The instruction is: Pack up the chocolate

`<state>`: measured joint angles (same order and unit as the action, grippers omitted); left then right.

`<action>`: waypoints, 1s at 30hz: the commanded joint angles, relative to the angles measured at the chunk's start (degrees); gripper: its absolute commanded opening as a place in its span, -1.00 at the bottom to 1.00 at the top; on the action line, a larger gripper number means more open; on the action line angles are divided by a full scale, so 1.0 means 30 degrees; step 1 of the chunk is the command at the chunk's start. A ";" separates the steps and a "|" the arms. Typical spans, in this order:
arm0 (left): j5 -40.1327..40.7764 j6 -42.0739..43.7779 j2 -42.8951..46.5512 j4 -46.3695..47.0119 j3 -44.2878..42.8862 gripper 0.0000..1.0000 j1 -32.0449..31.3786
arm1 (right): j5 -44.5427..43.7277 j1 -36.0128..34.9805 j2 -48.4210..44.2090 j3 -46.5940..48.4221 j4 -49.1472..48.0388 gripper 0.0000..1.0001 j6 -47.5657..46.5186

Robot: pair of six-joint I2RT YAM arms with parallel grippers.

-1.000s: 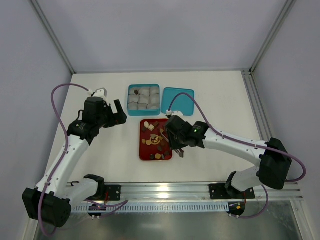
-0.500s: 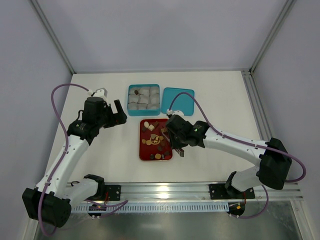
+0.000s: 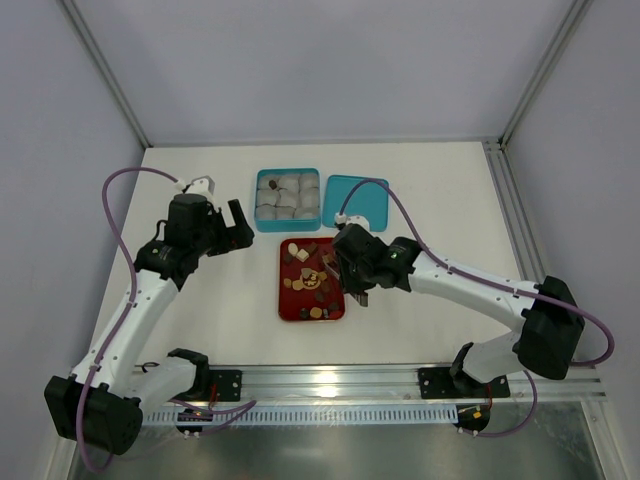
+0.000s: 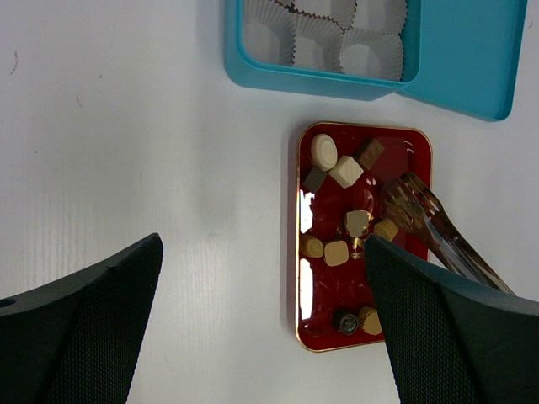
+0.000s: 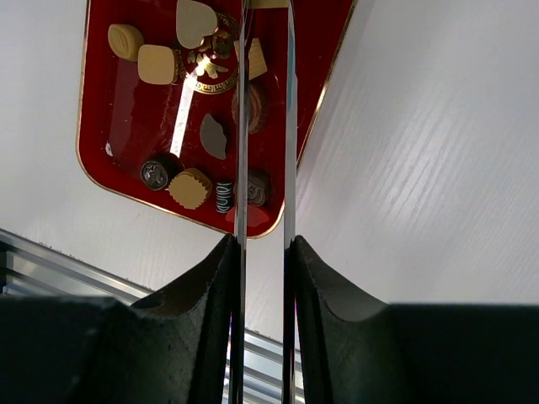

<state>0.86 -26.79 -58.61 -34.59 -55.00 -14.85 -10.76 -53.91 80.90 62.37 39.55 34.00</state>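
Metal tongs [image 4: 431, 225] sit clamped in the right pincer [image 5: 263, 252], its arm stretched leftward; chocolate [image 5: 158, 64] lies just ahead in a red tray [image 5: 126, 126]. The left pincer [image 3: 240, 224] hangs wide open above the bench [image 3: 220, 300], arm bent at the elbow.

Tray [image 4: 328, 295]: red, high gloss, gilt rim, mirror-like glare streaks on its base
Chocolate [image 4: 346, 171] on the tray: mostly matt and smooth; a few pieces ribbed
Tongs [image 4: 429, 223] over the tray: bare polished metal, reflective
Box [image 4: 295, 77] beyond the tray: teal, satin, smooth; paper cups [image 4: 370, 57] inside it are white, pleated, matt
Table [image 4: 126, 126] around the tray: white, matt, faint linear grain
Left hand [image 4: 263, 248] fingers [image 4: 84, 328]: black, matt, fine mesh-like texture
Right hand [image 5: 263, 244] fingers [image 5: 189, 328]: black, matt, fine mesh-like texture
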 commanded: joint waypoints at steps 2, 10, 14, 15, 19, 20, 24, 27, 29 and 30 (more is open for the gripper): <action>-0.0024 0.0081 0.0171 0.0162 -0.0006 0.99 0.0117 | -0.0279 0.0099 -0.1156 0.1445 0.0351 -0.50 -0.0317; -0.0112 0.0052 0.0171 0.0162 0.0023 0.99 0.0088 | -0.0367 0.0362 -0.1362 0.2588 0.0937 -0.50 -0.0609; -0.0112 0.0052 0.0201 0.0163 -0.0035 0.99 0.0117 | -0.0192 0.0975 -0.0808 0.4106 0.0734 -0.50 -0.1019; -0.0141 0.0052 0.0201 0.0162 -0.0035 1.00 0.0088 | -0.0046 0.1181 -0.0632 0.4432 0.0443 -0.50 -0.1136; -0.0171 0.0081 0.0171 0.0162 -0.0035 0.99 0.0117 | 0.0511 0.2060 0.1152 0.6773 -0.0145 -0.51 -0.1984; -0.0200 0.0081 0.0200 0.0162 -0.0035 0.99 0.0117 | 0.0628 0.2265 0.1969 0.7794 -0.0291 -0.50 -0.2132; -0.0141 0.0081 0.0259 0.0162 0.0023 0.99 0.0088 | 0.1156 0.3466 0.5224 1.0905 -0.0878 -0.50 -0.2923; -0.0141 0.0052 0.0201 0.0162 -0.0006 0.99 0.0117 | 0.1302 0.3994 0.7387 1.2955 -0.0995 -0.51 -0.3304; -0.0112 0.0081 0.0259 0.0192 -0.0006 0.99 0.0117 | 0.1333 0.4258 0.8301 1.4153 -0.1171 -0.50 -0.3393; -0.0112 0.0052 0.0230 0.0163 0.0023 0.99 0.0117 | 0.1419 0.4346 0.8886 1.4655 -0.0998 -0.51 -0.3509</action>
<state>0.82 -26.79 -58.59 -34.61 -54.98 -14.85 -7.53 -41.69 105.38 100.42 38.17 25.71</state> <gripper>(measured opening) 0.996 0.330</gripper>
